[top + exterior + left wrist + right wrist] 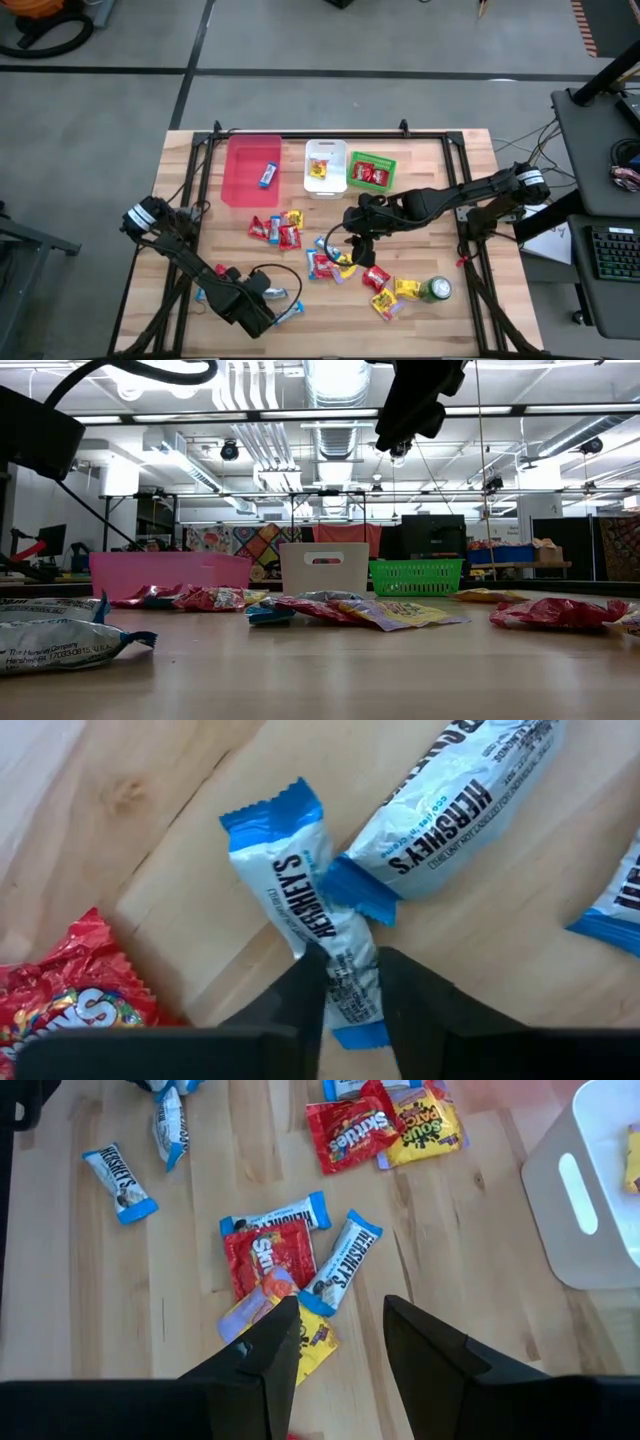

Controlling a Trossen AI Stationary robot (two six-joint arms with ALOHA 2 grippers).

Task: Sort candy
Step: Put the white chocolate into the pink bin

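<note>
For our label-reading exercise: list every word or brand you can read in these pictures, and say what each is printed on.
"HERSHEY'S": blue-and-silver bar between the left gripper's fingers.
"HERSHEY'S": second bar beside it.
"Skittles": red packet.
"SOUR PATCH", partly readable: yellow packet.
Small print on the wrappers in the low view is too blurred to read.

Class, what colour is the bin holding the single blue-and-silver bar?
Pink; the bin with the bar shows best in the high view.

"HERSHEY'S" printed on slim blue-and-silver wrapped bars [318, 925]; "Skittles" on a crinkled red packet [350, 1132]; "SOUR PATCH" partly readable on a yellow packet [428, 1122].
</note>
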